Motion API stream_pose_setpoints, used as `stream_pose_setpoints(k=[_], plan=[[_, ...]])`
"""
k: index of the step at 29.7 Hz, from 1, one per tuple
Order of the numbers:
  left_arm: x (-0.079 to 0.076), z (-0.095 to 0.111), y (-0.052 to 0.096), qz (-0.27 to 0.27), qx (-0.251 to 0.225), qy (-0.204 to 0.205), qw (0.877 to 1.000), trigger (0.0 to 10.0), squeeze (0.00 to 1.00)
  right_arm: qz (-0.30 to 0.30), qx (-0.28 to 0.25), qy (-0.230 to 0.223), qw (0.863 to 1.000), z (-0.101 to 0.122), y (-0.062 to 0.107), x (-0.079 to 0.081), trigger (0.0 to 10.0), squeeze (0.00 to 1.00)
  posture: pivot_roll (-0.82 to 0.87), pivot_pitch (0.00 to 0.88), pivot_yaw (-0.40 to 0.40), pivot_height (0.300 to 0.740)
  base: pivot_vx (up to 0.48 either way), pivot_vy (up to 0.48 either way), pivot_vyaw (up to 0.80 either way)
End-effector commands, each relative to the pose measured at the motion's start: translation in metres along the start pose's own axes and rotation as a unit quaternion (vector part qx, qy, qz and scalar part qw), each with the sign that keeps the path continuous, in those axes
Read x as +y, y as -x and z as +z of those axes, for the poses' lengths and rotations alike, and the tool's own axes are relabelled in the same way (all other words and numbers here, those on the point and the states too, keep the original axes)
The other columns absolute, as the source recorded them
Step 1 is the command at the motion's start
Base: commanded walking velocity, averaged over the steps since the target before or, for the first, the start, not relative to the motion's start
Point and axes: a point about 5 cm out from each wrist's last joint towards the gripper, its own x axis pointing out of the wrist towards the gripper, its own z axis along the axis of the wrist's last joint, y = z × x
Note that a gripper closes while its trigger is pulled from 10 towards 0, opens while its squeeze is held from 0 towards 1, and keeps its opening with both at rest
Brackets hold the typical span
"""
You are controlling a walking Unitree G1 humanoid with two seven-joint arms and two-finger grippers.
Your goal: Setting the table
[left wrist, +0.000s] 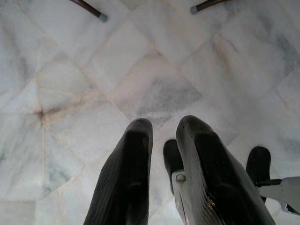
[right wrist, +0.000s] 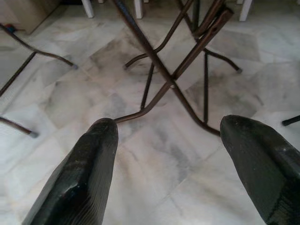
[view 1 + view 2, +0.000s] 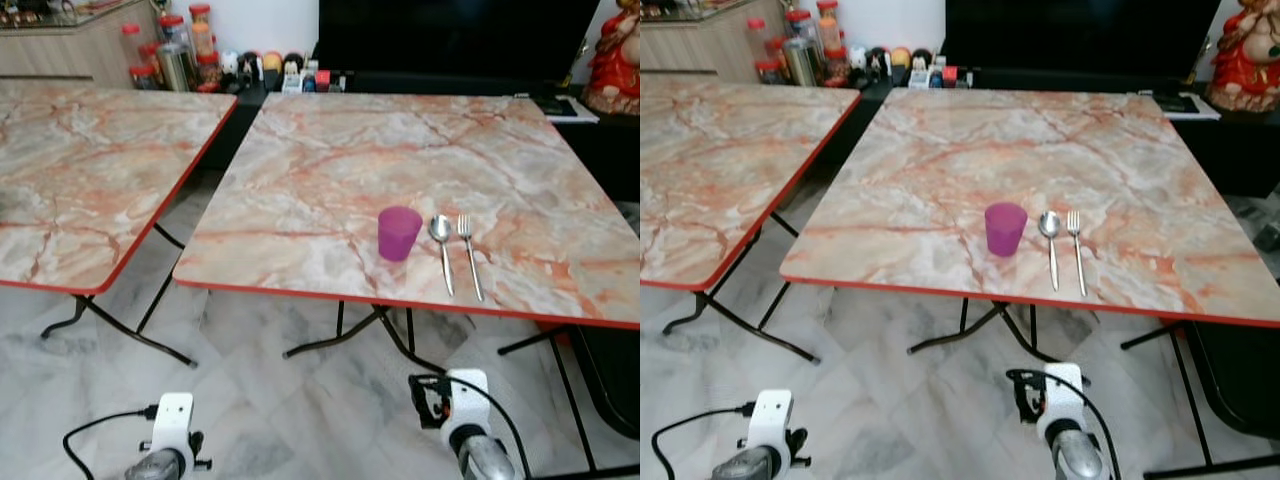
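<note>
A purple plastic cup point(image 3: 399, 232) stands upright near the front edge of the marble-patterned table point(image 3: 330, 160). Just to its right lie a metal spoon point(image 3: 442, 245) and a fork point(image 3: 468, 252), side by side, handles toward me. Both arms hang low in front of the table, over the floor. In the left wrist view my left gripper point(image 1: 164, 133) has its black fingers point(image 1: 126, 178) close together, nothing between them. In the right wrist view my right gripper point(image 2: 168, 136) is open, its fingers point(image 2: 84, 173) wide apart in front of the table's metal legs point(image 2: 164, 70).
A second marble table point(image 3: 80, 170) stands to the left, with a gap of tiled floor point(image 3: 270, 400) between the two. Jars point(image 3: 180, 55) and small figures line a low shelf behind. A red statue point(image 3: 615, 55) is at the back right.
</note>
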Motion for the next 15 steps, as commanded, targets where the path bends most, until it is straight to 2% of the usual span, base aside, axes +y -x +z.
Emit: stream_pose_setpoints(k=[1, 8, 15], plan=[[0.003, -0.006, 0.001, 0.000, 0.011, -0.011, 1.000, 10.0, 0.00, 0.002, 0.002, -0.003, 1.000, 0.000, 0.000, 0.002, 10.0, 0.00, -0.07, 0.000, 0.008, 0.740, 0.000, 0.000, 0.00], [0.007, -0.009, 0.003, 0.003, 0.016, -0.013, 1.000, 10.0, 0.00, -0.017, -0.009, -0.011, 1.000, -0.006, 0.013, -0.005, 10.0, 0.00, -0.07, 0.000, 0.012, 0.740, 0.000, 0.000, 0.00], [0.009, -0.010, 0.003, 0.004, 0.018, -0.017, 1.000, 10.0, 0.00, -0.012, -0.047, 0.024, 0.999, 0.000, 0.037, -0.010, 10.0, 0.00, -0.08, 0.000, 0.018, 0.740, 0.000, 0.000, 0.00]])
